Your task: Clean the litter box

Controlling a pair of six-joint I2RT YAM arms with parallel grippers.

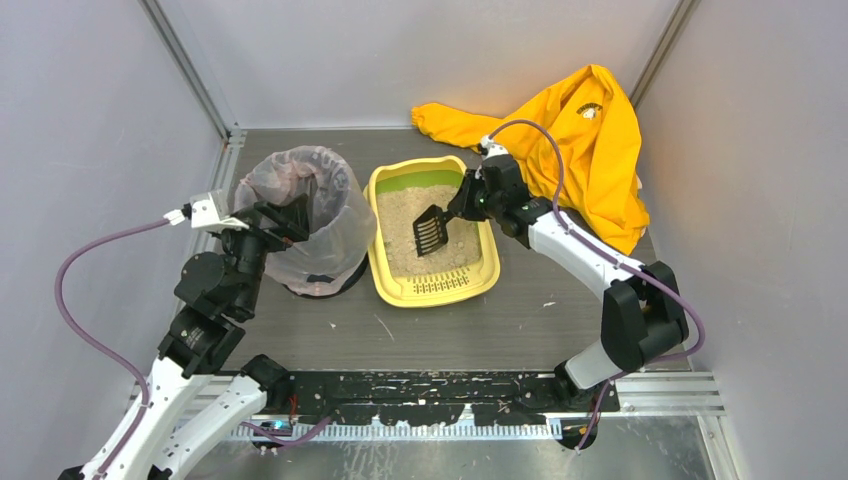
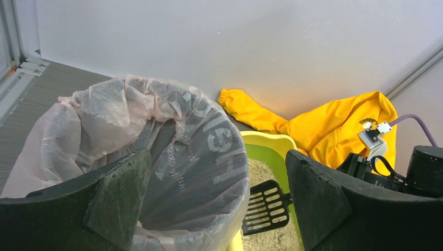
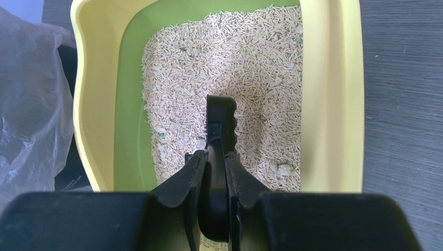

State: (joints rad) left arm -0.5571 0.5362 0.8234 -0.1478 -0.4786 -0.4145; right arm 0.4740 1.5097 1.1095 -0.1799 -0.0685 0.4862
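The litter box [image 1: 385, 270] is a yellow tray with a green inner wall, holding beige pellet litter [image 3: 235, 63]. It sits mid-table with its slotted lip toward me. My right gripper [image 1: 462, 205] [image 3: 214, 157] hangs over the tray's far right part, shut on the handle of a black slotted scoop [image 1: 430, 230] [image 3: 220, 120]. The scoop's head slants down to the left over the litter. In the left wrist view the scoop [image 2: 266, 206] shows litter through its slots. My left gripper [image 1: 290, 220] [image 2: 217, 157] stands wide open at the rim of the bag-lined bin [image 1: 305, 215], holding nothing.
The bin [image 2: 172, 157] stands against the tray's left side. A yellow garment [image 1: 585, 150] lies crumpled at the back right, behind my right arm. A few pale clumps [image 3: 284, 169] lie in the litter. Grey walls close in on three sides.
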